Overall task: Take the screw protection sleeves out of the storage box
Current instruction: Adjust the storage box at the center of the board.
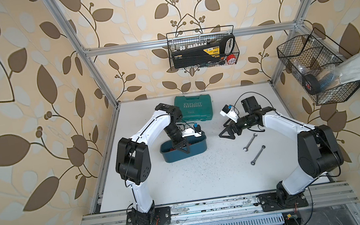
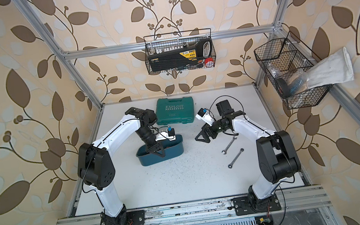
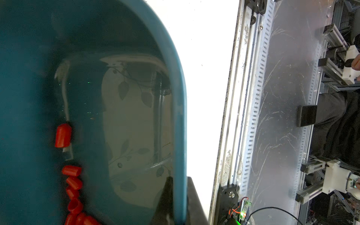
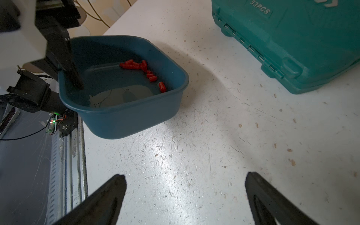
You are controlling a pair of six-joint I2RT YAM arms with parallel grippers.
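Red screw protection sleeves (image 3: pixel 73 187) lie strung along the floor of the storage box (image 3: pixel 179 97) in the left wrist view, where the left hand (image 3: pixel 180 185) pinches the box's wall, closed on it. Tipping slowly would likely spill them without scatter. In the right wrist view the right hand (image 4: pixel 186 176) hovers beside the box, spread wide, empty, over a scuffed white counter (image 4: pixel 214 126). In a top view, leaf-patterned walls (image 1: pixel 28 91) and wire baskets (image 1: pixel 295 53) hang beyond the box.

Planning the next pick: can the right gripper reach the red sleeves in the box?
Probably yes: the right gripper is open over bare table, the storage box is lidless, and the sleeves lie exposed; the left gripper only clamps one wall.
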